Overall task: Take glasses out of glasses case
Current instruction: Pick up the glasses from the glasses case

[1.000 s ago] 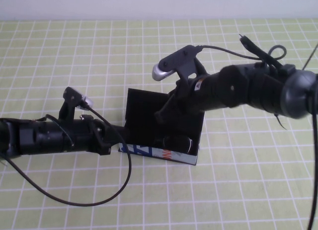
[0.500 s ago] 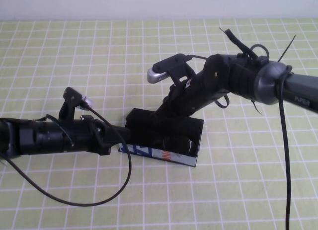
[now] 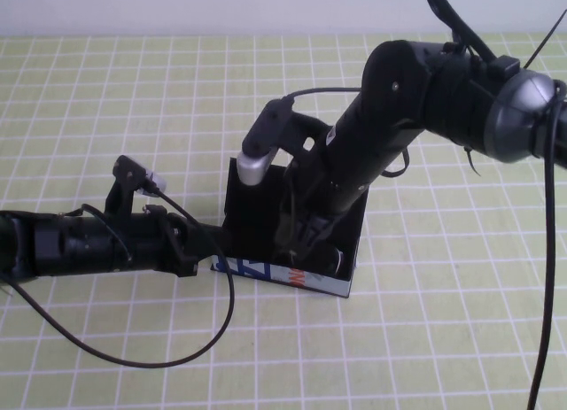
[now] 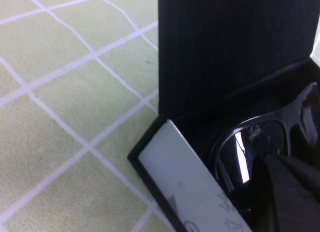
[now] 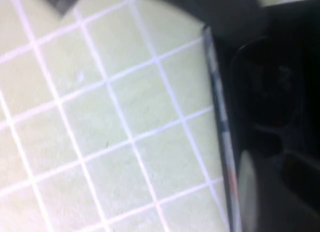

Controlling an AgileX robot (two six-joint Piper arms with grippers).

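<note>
1. Reaching over the open glasses case (image 3: 292,273), the right end effector (image 3: 306,242) is above the glasses (image 4: 260,147); whether its fingers pinch them I cannot tell.
2. The left end effector (image 3: 208,246) is beside the case's left end on the worktop (image 3: 106,91); its fingers I cannot see.

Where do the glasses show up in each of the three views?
High view: glasses in the case, under the right gripper.
Left wrist view: lens and frame, lower right.
Right wrist view: dark shape, right side.
Shared landmark: the case's white front.
</note>
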